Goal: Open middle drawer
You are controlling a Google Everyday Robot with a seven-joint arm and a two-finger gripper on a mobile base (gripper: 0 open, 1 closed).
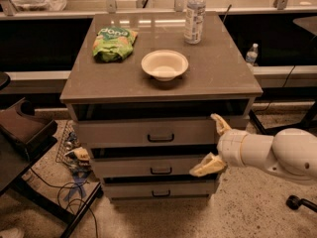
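A grey cabinet has three stacked drawers, all shut or nearly shut. The middle drawer (pixel 148 166) has a small black bar handle (pixel 161 171) centred on its front. The top drawer (pixel 143 132) is taller with a larger black handle. The bottom drawer (pixel 153 190) sits lowest. My gripper (pixel 214 145) is open at the right end of the drawer fronts. One cream finger (pixel 220 124) points up by the top drawer and the other finger (pixel 207 165) reaches over the right end of the middle drawer, well right of its handle.
On the cabinet top (pixel 223 78) are a green chip bag (pixel 114 42), a white bowl (pixel 164 64) and a water bottle (pixel 194 15). Cables and clutter (pixel 74 157) lie on the floor at the left. A dark chair (pixel 22 128) stands at the left.
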